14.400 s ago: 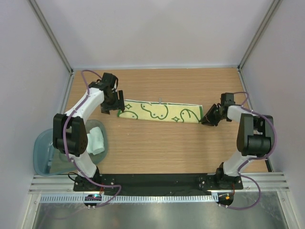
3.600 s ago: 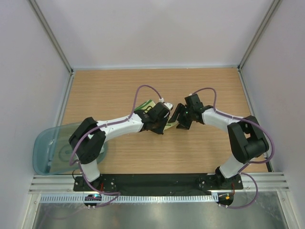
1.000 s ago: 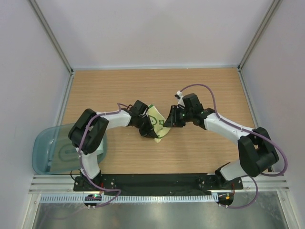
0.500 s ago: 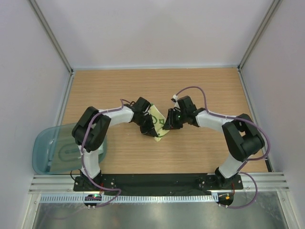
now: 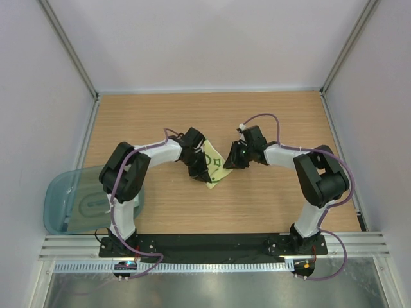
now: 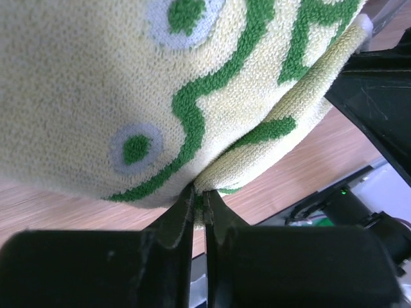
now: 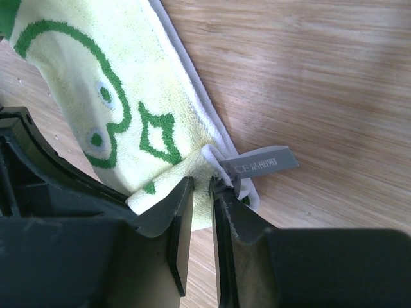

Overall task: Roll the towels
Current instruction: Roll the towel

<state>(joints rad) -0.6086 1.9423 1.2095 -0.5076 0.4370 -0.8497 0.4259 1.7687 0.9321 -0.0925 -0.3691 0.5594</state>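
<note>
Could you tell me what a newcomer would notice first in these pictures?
A bunched green-and-cream towel lies in the middle, between the two grippers. The left gripper pinches a fold, and the right gripper straddles the tagged edge. A teal bin sits at the near left.

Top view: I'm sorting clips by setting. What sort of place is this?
Probably a robot lab cell: plain white walls box in a wooden table, and two arms bolted to a base plate work a patterned towel.
</note>
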